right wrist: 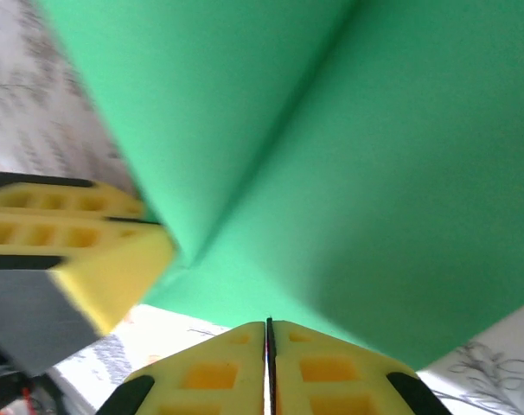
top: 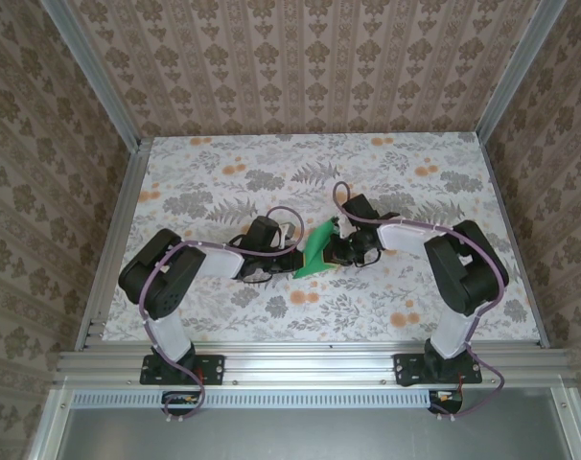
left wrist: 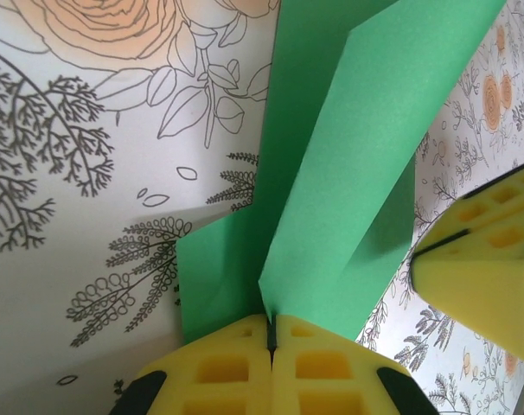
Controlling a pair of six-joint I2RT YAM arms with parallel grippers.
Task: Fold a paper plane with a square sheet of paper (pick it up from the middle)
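Left claw (top: 292, 255) and right claw (top: 342, 245) met over the middle of the flowered table (top: 214, 182) in the overhead view. The creased green paper (top: 317, 251) stood raised between them, left claw at its 9 o'clock, right claw at its 3 o'clock.

From the left wrist, yellow pads were pressed shut on the paper's bottom corner at 6 o'clock, folds fanning toward 1 o'clock.

From the right wrist, the jaws were closed, empty over the sheet's lower edge at 6 o'clock.

Light, limp and easily torn, the paper looked best held by its edges, close to a crease.
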